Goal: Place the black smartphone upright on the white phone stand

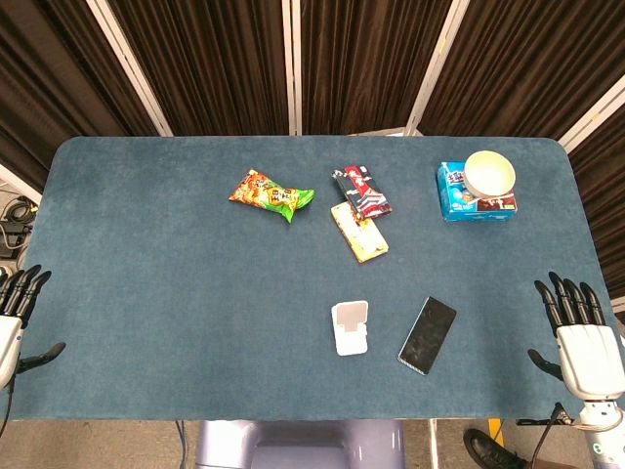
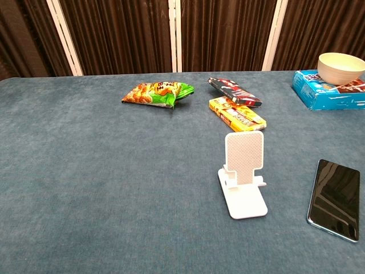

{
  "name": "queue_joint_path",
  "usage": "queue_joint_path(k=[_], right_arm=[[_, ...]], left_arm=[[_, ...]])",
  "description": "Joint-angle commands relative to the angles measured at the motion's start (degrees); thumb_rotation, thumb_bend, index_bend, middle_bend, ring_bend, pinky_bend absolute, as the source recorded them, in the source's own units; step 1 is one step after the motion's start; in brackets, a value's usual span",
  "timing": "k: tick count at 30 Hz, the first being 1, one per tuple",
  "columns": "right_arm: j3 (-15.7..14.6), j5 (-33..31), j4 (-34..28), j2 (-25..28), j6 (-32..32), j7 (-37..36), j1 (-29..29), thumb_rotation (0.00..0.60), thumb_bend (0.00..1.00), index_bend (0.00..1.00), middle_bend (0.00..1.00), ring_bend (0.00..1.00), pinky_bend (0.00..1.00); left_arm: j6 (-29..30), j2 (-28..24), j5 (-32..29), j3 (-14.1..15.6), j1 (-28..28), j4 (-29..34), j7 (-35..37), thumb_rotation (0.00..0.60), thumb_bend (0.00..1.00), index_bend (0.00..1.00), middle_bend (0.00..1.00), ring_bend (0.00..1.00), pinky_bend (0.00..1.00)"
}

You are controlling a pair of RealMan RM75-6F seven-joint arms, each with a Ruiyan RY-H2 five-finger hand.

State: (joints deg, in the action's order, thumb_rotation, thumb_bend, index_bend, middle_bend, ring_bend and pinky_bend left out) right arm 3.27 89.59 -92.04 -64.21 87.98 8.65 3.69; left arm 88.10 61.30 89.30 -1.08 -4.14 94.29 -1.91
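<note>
Presently both hands sit at the near corners of the table, holding nothing. The right hand rests at the right edge with its dark fingers spread and pointing toward the far side, thumb out to the left; it touches no object. The left hand is only partly in the head view at the left edge, fingers likewise apart and empty, thumb pointing inward. Neither hand shows in the chest view. Nearest the right hand, well apart from it, the black phone lies flat and face up on the blue table, tilted slightly with its far end to the right; in the chest view the phone shows a glossy dark screen. Just beside it on the left, not touching, stands the white stand, its perforated back plate raised upright over a flat base, seen clearly in the chest view. Nothing rests on the stand. Farther back, near the table's middle, a yellow snack box lies with a red-and-black packet overlapping its far end. To their left is a green-and-orange chip bag. At the far right a cream bowl sits on a blue box. Dark curtains hang behind the table.
</note>
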Motion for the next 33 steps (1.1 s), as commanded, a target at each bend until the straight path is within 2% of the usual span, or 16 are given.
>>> queue_joint_path(k=[1, 4, 7, 11, 16, 21, 26, 33], right_arm=[[-0.26, -0.27, -0.21, 0.18, -0.69, 0.37, 0.10, 0.600, 0.00, 0.00, 0.00, 0.00, 0.00], [-0.92, -0.55, -0.46, 0.57, -2.77, 0.36, 0.62, 0.600, 0.00, 0.00, 0.00, 0.00, 0.00], [-2.28, 1.02, 0.53, 0.82, -7.55, -3.08, 2.94, 0.600, 0.00, 0.00, 0.00, 0.00, 0.00], [-5.20, 11.30, 10.83, -0.94, -15.67, -10.64, 11.03, 0.600, 0.00, 0.00, 0.00, 0.00, 0.00], [-7.66, 21.43, 21.95, -5.62, -13.93, -17.61, 16.83, 0.600, 0.00, 0.00, 0.01, 0.00, 0.02], [-9.12, 25.84, 26.52, -8.81, -12.94, -18.09, 20.17, 0.600, 0.00, 0.07, 0.09, 0.00, 0.11], [-10.96, 29.23, 28.14, -10.28, -15.27, -14.68, 23.26, 0.600, 0.00, 0.10, 0.12, 0.02, 0.12], [-11.70, 29.45, 27.87, -10.66, -17.83, -10.45, 25.78, 0.600, 0.00, 0.14, 0.13, 0.03, 0.12]], left_arm=[[0.41, 0.29, 0.11, -0.17, 0.12, -0.18, -0.31, 0.600, 0.00, 0.00, 0.00, 0.00, 0.00], [0.38, 0.43, 0.14, -0.16, 0.13, -0.23, -0.45, 0.600, 0.00, 0.00, 0.00, 0.00, 0.00], [0.66, 0.40, 0.09, -0.33, 0.21, -0.06, -0.24, 0.600, 0.00, 0.00, 0.00, 0.00, 0.00], [0.64, 0.30, 0.04, -0.30, 0.29, 0.47, -0.06, 0.600, 0.00, 0.00, 0.00, 0.00, 0.00], [0.65, 0.34, -0.43, -0.56, 0.35, 0.83, -0.77, 0.600, 0.00, 0.00, 0.00, 0.00, 0.00], [-0.86, 0.66, -1.59, -0.74, -0.14, 0.70, -1.71, 0.600, 0.00, 0.00, 0.00, 0.00, 0.00], [-1.85, 0.96, -2.54, -1.01, -0.53, 0.40, -2.40, 0.600, 0.00, 0.00, 0.00, 0.00, 0.00], [-2.32, 0.97, -3.09, -1.17, -0.71, 0.32, -2.55, 0.600, 0.00, 0.00, 0.00, 0.00, 0.00]])
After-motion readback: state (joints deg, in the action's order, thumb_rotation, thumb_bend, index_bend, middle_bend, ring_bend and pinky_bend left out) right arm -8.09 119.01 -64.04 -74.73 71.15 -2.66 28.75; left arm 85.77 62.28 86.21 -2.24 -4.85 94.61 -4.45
